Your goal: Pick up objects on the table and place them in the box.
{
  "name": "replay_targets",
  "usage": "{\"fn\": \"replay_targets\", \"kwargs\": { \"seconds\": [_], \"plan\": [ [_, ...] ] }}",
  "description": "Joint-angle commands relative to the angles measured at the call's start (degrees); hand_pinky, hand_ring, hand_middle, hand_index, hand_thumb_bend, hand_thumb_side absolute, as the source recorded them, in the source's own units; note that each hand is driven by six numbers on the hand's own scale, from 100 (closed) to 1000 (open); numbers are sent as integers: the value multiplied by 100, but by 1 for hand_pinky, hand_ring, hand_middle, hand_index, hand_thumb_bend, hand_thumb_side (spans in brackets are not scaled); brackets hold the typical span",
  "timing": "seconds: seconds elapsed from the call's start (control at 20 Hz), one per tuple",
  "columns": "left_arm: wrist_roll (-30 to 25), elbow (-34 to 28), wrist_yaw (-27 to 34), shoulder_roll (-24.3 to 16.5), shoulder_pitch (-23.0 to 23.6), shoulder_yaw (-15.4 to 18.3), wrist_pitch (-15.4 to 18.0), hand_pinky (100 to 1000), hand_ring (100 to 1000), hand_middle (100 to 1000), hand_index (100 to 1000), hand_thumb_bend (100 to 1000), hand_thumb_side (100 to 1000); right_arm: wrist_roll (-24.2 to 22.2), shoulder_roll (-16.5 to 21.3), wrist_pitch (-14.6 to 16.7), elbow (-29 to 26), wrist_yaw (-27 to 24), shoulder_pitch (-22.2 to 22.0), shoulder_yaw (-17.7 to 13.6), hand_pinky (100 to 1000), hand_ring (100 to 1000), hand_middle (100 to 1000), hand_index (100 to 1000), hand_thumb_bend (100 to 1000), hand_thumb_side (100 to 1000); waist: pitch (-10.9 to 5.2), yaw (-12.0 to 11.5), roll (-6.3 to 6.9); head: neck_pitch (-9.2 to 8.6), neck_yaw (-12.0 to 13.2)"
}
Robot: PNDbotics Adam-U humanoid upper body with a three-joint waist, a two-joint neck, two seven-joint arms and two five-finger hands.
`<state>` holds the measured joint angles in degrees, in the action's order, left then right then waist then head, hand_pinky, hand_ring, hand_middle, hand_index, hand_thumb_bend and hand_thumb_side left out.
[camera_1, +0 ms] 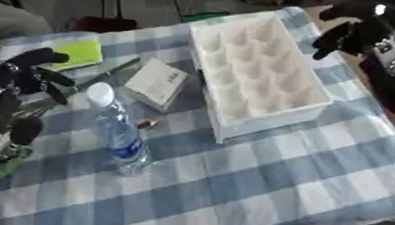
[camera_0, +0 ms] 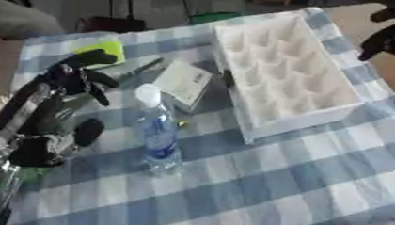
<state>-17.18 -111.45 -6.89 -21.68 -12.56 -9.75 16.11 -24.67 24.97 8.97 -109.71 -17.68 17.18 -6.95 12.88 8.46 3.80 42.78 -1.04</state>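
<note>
The water bottle (camera_0: 157, 132) is found upright on the checked cloth (camera_0: 297, 184), near the white box (camera_0: 284, 75), which holds nothing visible. The left hand (camera_0: 74, 79) is held beside it, fingers spread, grasping nothing. The right hand (camera_1: 352, 32) is raised, empty. Approach is judged underway; closure round the bottle is required next.

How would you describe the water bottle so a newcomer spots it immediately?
Start at the big white box on the checked tablecloth. Left of its near corner stands the water bottle, upright. It alone is clear plastic with a white cap and blue label; the small white carton behind it lies flat.
</note>
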Motion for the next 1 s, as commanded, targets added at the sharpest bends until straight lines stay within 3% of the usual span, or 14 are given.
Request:
{"fn": "replay_targets", "kwargs": {
  "seconds": [0.05,1.0],
  "plan": [
    [1,151,-298,-141,-152,-130,85,561,735,859,973,497,632,-17,83,-5,-51,-34,75,-4,563,627,742,809,100,675,-87,9,-13,-24,16],
    [-76,997,-1911,-115,-505,-631,724,654,760,855,969,528,712,-41,73,18,-51,-32,72,16,563,626,742,809,100,678,-76,60,-49,-15,46]
  ]
}}
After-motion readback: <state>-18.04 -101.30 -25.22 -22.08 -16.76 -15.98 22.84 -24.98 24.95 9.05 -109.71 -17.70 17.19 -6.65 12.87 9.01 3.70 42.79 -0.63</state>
